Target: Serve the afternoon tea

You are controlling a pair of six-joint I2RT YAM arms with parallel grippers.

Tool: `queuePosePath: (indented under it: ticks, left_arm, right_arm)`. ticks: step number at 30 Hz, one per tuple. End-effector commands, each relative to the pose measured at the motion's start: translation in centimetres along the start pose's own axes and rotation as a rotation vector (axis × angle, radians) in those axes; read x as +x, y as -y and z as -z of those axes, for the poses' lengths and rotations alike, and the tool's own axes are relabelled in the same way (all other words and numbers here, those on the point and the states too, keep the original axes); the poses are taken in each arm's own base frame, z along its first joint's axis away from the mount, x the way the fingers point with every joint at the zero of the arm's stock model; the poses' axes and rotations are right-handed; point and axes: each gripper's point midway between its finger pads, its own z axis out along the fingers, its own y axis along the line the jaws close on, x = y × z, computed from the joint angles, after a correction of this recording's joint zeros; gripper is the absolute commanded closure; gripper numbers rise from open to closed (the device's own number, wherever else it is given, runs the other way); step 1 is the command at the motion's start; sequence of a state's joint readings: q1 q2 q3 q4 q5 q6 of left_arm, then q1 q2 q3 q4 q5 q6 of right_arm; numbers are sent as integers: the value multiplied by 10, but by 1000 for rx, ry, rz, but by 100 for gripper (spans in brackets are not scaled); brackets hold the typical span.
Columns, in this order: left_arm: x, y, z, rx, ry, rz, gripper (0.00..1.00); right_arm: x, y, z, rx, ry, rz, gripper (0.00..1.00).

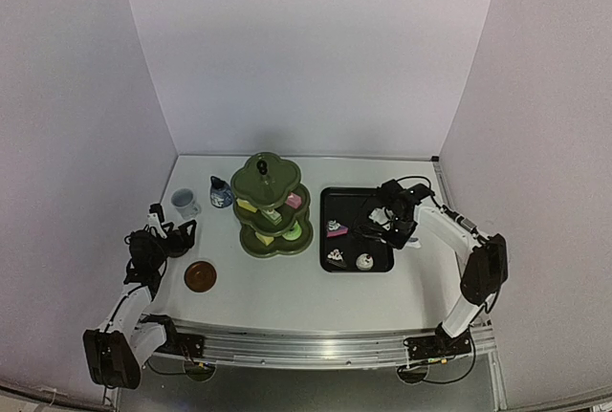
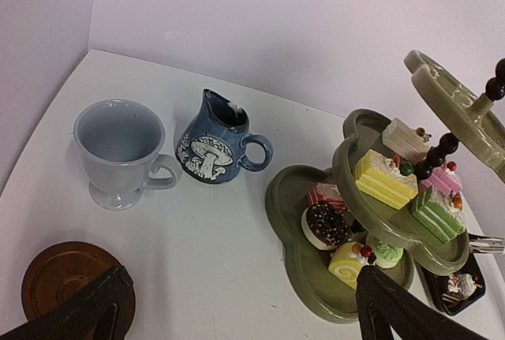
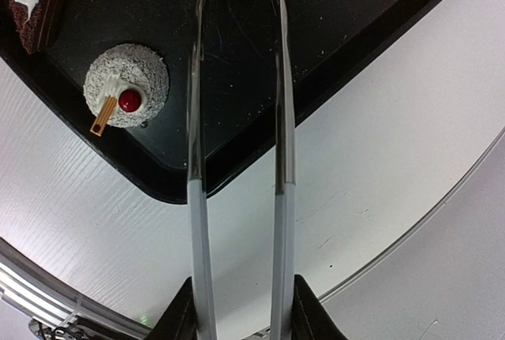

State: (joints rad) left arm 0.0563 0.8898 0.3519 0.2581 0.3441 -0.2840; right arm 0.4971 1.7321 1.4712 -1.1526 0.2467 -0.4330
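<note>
Nearest us, left of the stand [image 1: 271,209], the brown coaster [image 1: 200,276] lies flat. Just beyond it, the left gripper [image 2: 242,273] faces the stand with its fingers wide apart, holding nothing. Right of the stand, the right gripper [image 3: 241,320] is clamped on the tongs [image 3: 196,119]. Their long axis runs straight out from the gripper over the black tray [image 3: 355,9], and their blades stand apart beside a white cherry-topped cake [image 3: 126,87]. The stand is upright, with small cakes [image 2: 384,178] on its two lower tiers. Farther back, left of the stand, the mug [image 2: 120,151] turns its handle toward the blue pot [image 2: 217,143], whose own handle points at the stand.
</note>
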Motion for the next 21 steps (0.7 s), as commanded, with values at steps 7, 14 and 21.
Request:
queuePosePath:
  ticks: [7,14,21]
  left_arm:
    - [-10,1,0,2,20,-26,0]
    - [-10,2,1,2,21,-26,0]
    - [-10,1,1,2,20,-26,0]
  right_arm:
    - [-22,-8,-2,-35,44,56,68]
    - [-31,2,-7,5,29,75,68]
    - [-41,-4,-6,-22,54,109,69]
